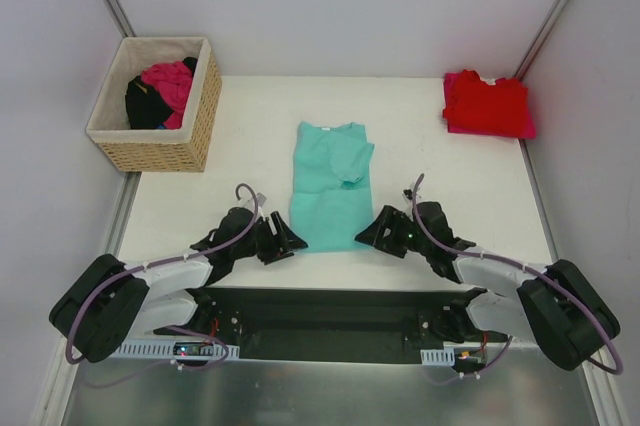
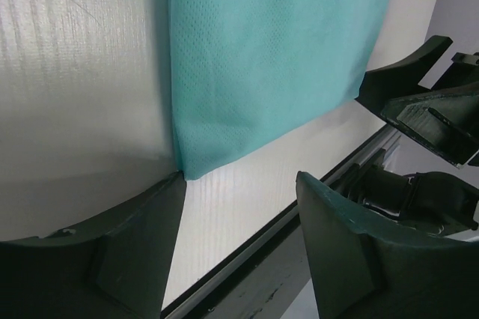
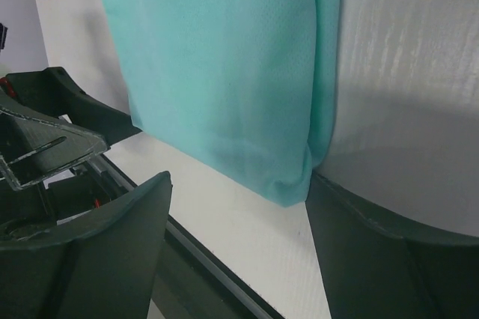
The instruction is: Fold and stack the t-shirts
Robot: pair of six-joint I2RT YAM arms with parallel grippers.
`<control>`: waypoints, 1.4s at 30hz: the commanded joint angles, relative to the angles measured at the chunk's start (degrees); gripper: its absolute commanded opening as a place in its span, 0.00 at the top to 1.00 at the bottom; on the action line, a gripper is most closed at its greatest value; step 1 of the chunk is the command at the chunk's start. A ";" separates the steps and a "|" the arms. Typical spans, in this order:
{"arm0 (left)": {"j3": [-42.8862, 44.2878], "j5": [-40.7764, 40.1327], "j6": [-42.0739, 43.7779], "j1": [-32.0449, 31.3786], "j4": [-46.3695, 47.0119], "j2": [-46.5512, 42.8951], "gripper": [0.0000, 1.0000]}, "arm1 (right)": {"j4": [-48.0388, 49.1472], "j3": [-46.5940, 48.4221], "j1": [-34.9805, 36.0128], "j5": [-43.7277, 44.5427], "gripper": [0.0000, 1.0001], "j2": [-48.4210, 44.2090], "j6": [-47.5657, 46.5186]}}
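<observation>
A teal t-shirt (image 1: 328, 191) lies flat in the middle of the white table (image 1: 455, 186), folded into a narrow strip with its hem towards me. My left gripper (image 1: 291, 240) sits low at the hem's left corner, jaws open. In the left wrist view the teal t-shirt (image 2: 277, 49) ends in a corner that touches my left finger's tip, and only bare table lies between the fingers (image 2: 112, 251). My right gripper (image 1: 371, 231) is at the hem's right corner, also open. In the right wrist view the teal t-shirt (image 3: 217, 72) has its corner against the inner side of one finger (image 3: 374, 251).
A folded red t-shirt (image 1: 485, 104) lies at the back right corner, with a magenta edge (image 1: 526, 132) showing under it. A wicker basket (image 1: 198, 118) at the back left holds pink and black cloth. The table's near edge and a dark rail run just behind both grippers.
</observation>
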 commanded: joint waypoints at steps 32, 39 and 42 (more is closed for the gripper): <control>0.83 0.28 0.21 -2.14 -4.02 1.87 1.00 | -12.27 -1.52 4.30 2.64 0.99 -1.69 -1.02; -1.01 -3.76 -2.87 -7.06 -9.12 -5.51 1.00 | -20.80 -2.49 8.53 6.94 0.99 -12.23 0.74; -0.84 -5.08 -3.83 -9.00 -11.23 -8.85 1.00 | -25.02 -1.97 9.67 8.08 0.99 -16.54 0.74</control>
